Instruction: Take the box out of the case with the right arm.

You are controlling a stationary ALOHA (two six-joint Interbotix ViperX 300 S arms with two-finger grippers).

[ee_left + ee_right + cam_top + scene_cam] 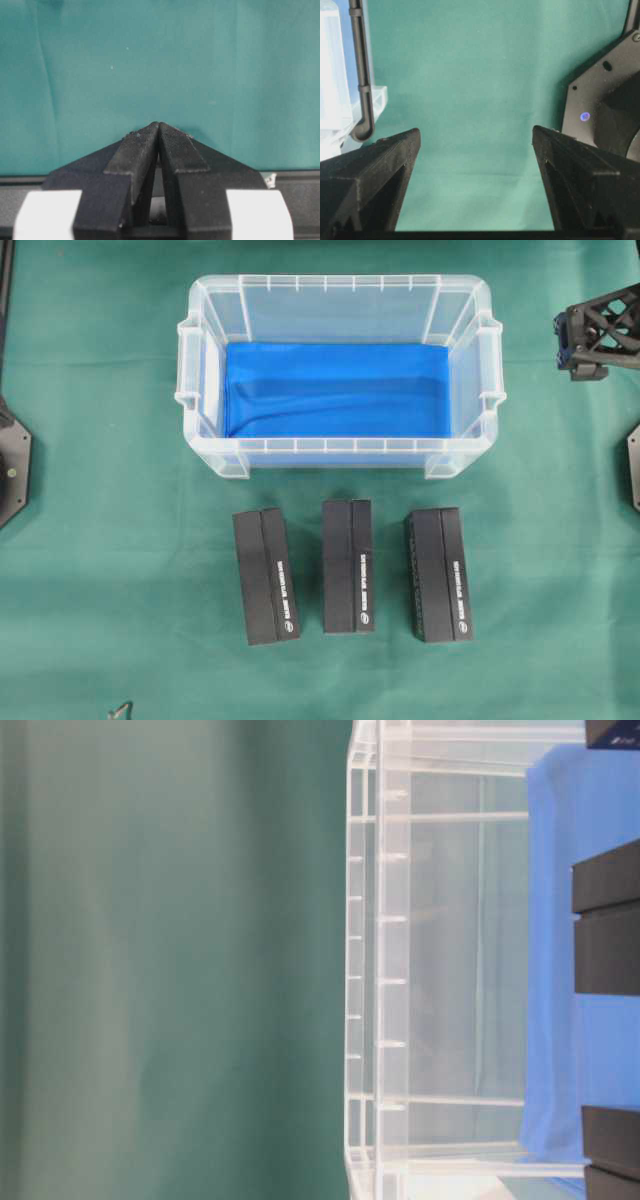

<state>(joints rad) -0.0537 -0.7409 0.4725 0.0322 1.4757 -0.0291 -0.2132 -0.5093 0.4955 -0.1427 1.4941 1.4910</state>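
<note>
Judging by the empty case [340, 310] and three boxes [347, 565] outside it, nothing is being held by the spread right gripper [476, 165], and removal is looking finished.

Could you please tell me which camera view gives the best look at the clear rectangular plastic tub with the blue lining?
The overhead exterior view: the clear rectangular plastic tub shows whole, ribbed rim and blue lining. The table-level view shows its wall close up, turned sideways. The right wrist view catches one corner; the left wrist view shows none.

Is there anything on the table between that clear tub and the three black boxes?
Nothing: overhead, only bare green cloth separates the case from the boxes.
</note>
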